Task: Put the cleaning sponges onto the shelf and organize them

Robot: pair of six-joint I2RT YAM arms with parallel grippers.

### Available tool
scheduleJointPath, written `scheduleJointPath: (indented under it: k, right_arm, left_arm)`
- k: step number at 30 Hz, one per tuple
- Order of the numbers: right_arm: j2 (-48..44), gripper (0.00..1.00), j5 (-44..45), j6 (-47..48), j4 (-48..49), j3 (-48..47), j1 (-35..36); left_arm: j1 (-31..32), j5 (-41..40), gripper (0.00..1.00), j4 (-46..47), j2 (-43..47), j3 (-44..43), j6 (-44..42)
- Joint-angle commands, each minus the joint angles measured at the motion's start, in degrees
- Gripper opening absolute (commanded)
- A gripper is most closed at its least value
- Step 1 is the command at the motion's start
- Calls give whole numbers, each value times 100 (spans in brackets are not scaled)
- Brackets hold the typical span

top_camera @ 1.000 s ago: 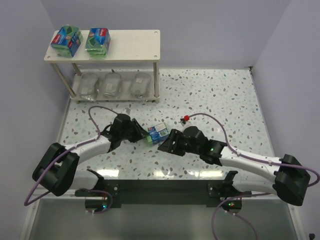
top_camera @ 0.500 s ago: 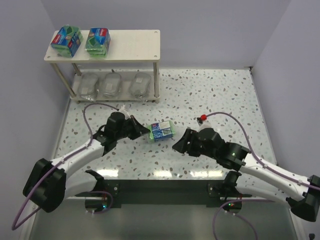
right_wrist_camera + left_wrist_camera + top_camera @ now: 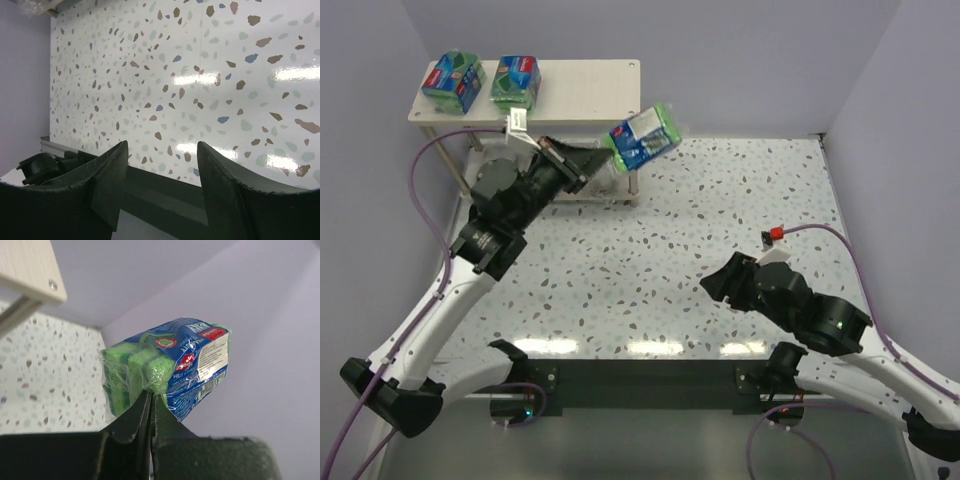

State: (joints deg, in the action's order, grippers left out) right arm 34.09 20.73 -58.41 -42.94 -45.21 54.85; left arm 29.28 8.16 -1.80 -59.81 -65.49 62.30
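The left hand (image 3: 607, 155) pinches a green sponge pack (image 3: 643, 138) and holds it in the air, clear of the tabletop (image 3: 740, 200), just off the right end of the shelf (image 3: 590, 85). From above, the pack's long axis runs slantwise from lower left to upper right. One green end is nearer the fingers, and its other green end points up and away toward the back wall (image 3: 740, 60). The pack sits beyond the fingertips, not between the knuckles.

In the left wrist view the two fingers are pressed together on the pack's lower edge, roughly where the green block meets the printed label. The pack lies crosswise above them, green to the left and label to the right, rising slightly rightward. A corner of the shelf's top board with a screw dot shows at the upper left, apart from the pack.

Two other green packs (image 3: 453, 80) stand side by side at the left end of the top board. The lower board is mostly hidden behind the left arm.

The right hand (image 3: 161, 147) hangs low over the near right of the tabletop, well apart from the pack. Its fingers are spread wide, with only speckled surface between them.
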Motion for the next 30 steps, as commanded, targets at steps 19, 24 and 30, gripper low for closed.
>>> scheduleJointPath:
  k: [19,24,30]
  right_arm:
    - [-253,60,353,67,-118,-58,-1]
    - [-376,61,397,102,-189,-58,-9]
    - [-385,61,344,137,-171,-14,-1]
  left_arm:
    - [-115,-5061,0,-3378,-3370,-5324,2540]
    - [-150,-5140,0,-4231,-3835,-5755,3165]
    - [-159,-5193,0,-4311,-3924,-5782,3350]
